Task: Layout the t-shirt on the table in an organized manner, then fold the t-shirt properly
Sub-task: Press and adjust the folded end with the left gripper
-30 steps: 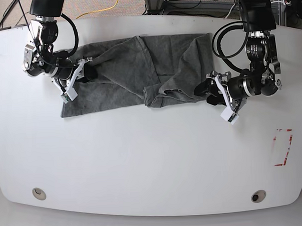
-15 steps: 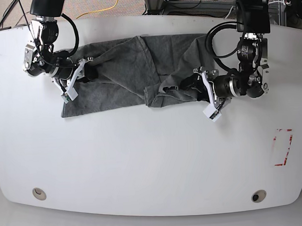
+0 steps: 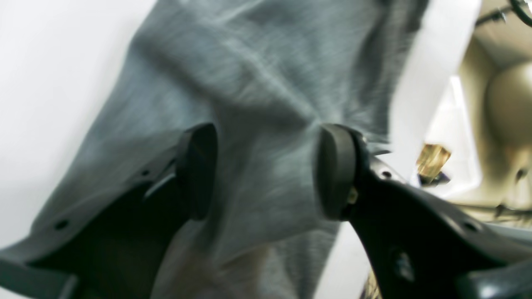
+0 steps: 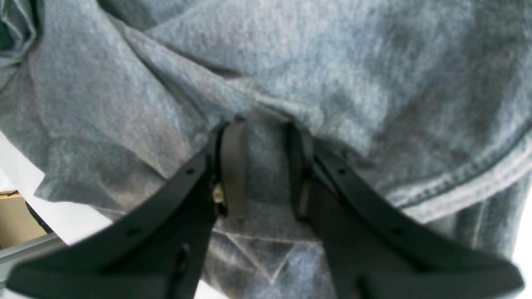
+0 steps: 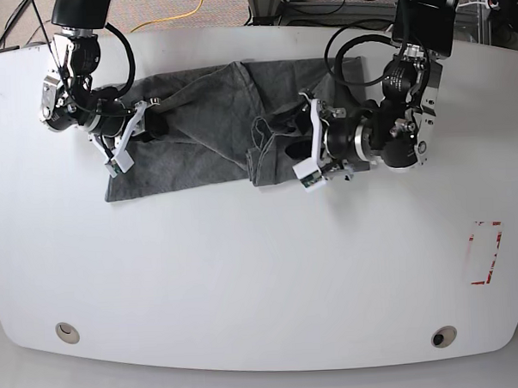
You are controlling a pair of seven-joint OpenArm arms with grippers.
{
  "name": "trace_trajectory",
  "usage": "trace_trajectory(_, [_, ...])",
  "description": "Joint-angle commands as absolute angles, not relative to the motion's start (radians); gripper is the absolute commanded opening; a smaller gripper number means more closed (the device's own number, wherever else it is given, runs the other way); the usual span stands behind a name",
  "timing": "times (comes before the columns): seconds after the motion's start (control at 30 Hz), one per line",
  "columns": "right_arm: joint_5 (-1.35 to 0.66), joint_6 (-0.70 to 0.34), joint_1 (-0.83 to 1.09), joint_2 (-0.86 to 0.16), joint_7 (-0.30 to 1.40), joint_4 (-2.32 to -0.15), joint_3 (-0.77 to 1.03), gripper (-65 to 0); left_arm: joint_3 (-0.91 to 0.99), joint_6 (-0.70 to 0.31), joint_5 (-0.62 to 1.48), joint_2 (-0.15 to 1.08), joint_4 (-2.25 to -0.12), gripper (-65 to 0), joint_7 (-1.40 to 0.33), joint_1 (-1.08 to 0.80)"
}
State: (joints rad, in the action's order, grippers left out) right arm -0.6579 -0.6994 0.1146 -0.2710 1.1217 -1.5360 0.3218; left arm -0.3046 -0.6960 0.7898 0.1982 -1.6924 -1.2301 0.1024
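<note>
Left wrist view: the left claw point(image 3: 266, 170) stands spread wide, its two dark pads well apart, with nothing pinched. The thin heather-grey knit t-shirt point(image 3: 257, 83) lies under and ahead of the gap, blurred; glossy white table point(image 3: 45, 62) shows to the claw's left.

Right wrist view: the right claw point(image 4: 266, 166) is drawn close on a raised ridge of grey cloth, which fills the narrow gap between the pads. A stitched hem point(image 4: 465, 182) curves just to the claw's right; cloth spreads ahead of it on all sides.

Base view: the t-shirt point(image 5: 213, 119) lies bunched in a crumpled band across the far part of the white table point(image 5: 246, 280), not spread flat. The right claw point(image 5: 140, 130) sits at one end of the band, the left claw point(image 5: 313, 153) over the folded-up middle.

Judgement: the layout step is in hand; folding has not begun. The next move likely calls for the left claw to close on a loose fold beneath it, then draw it away from the right claw to open the cloth out.
</note>
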Motion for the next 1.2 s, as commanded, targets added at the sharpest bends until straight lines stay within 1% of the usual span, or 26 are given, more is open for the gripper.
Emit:
trace_trajectory(0.0, [-0.653, -0.698, 0.105, -0.282, 1.129, -1.544, 0.326, -49.0, -0.366, -0.698, 0.812, 0.203, -1.751, -31.1, -1.219, 0.119])
trace_trajectory(0.27, [-0.653, -0.698, 0.105, -0.282, 1.129, -1.544, 0.326, -49.0, -0.578, -0.698, 0.814, 0.2, -1.853, -31.1, -1.219, 0.128])
trace_trajectory(0.43, [-0.653, -0.698, 0.105, -0.282, 1.13, -1.544, 0.326, -49.0, -0.575, -0.698, 0.814, 0.199, -1.88, -31.1, -1.219, 0.13])
trace_trajectory(0.57, [-0.653, -0.698, 0.105, -0.283, 1.13, -1.544, 0.326, -49.0, -0.496, -0.698, 0.814, 0.205, -1.88, -31.1, -1.219, 0.14])
trace_trajectory(0.87, [-0.653, -0.698, 0.105, -0.282, 1.132, -1.544, 0.328, -49.0, -0.186, -0.698, 0.803, 0.234, -1.847, -31.1, -1.214, 0.13])
trace_trajectory(1.03, [-0.653, -0.698, 0.105, -0.282, 1.132, -1.544, 0.328, -49.0, -0.099, -0.698, 0.766, 0.234, -1.756, -31.1, -1.214, 0.133])
trace_trajectory(1.17, [-0.653, -0.698, 0.105, -0.282, 1.132, -1.546, 0.328, -49.0, -0.079, -0.698, 0.653, 0.229, -1.689, -31.2, -1.213, 0.133])
